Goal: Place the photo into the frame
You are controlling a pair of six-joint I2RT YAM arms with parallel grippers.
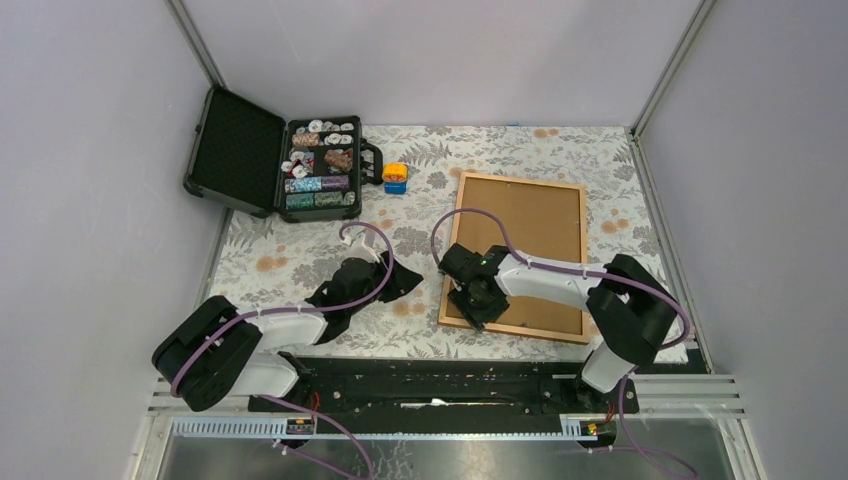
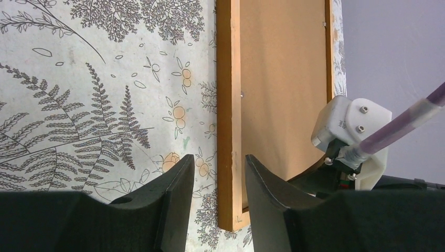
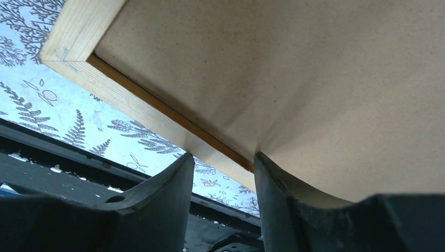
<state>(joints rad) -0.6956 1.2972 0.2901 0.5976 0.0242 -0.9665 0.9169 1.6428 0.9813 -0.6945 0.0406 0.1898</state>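
The frame lies face down at the right of the table, with a plain brown backing board inside it. The photo is hidden or out of view. My right gripper is open at the frame's near left corner. In the right wrist view its jaws straddle the near rail. One finger is outside the rail and the other is against the board. My left gripper is open and empty just left of that corner. In the left wrist view it faces the frame's left rail.
An open black case with trays of poker chips stands at the back left. A small yellow and blue object sits beside it. A black rail runs along the near table edge. The right arm's wrist shows in the left wrist view.
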